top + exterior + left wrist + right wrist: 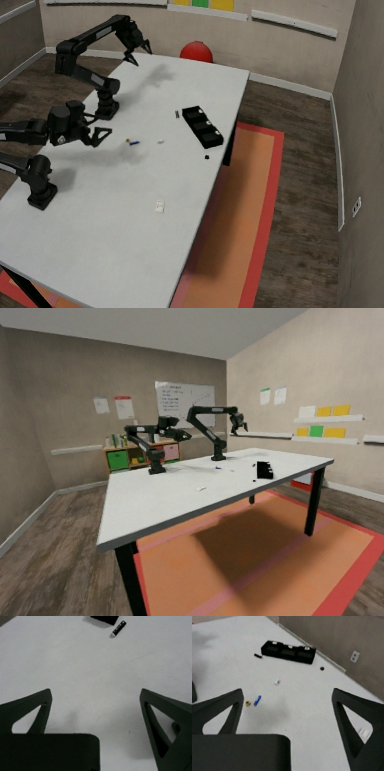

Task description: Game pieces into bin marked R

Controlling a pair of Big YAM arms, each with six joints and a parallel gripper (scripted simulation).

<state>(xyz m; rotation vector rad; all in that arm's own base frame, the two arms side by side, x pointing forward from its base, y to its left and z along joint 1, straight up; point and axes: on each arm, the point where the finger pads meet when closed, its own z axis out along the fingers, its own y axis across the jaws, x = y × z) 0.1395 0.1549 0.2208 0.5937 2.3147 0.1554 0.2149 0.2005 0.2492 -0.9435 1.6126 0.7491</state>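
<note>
A black three-compartment bin block [213, 144] [265, 471] [108, 619] [290, 657] stands near the table's far long edge. Its white labels are too small to read. A black stick with white marks [177, 114] [118, 629] [257, 656] lies beside it. A small black piece [207, 157] [254, 481] [322, 668] lies off its end. A blue piece [134, 143] [257, 700], a gold piece [127, 140] [248, 703] and a small white piece [160, 141] [277, 682] lie mid-table. My left gripper [143, 58] [95, 693] and right gripper [104, 125] [288, 690] are open, empty and raised.
A flat whitish piece [159, 206] [201, 488] [365, 732] lies apart from the others, toward the right arm's end of the table [115, 240]. The bin block and the small black piece are close to the table edge. The two arms stand along the opposite long edge.
</note>
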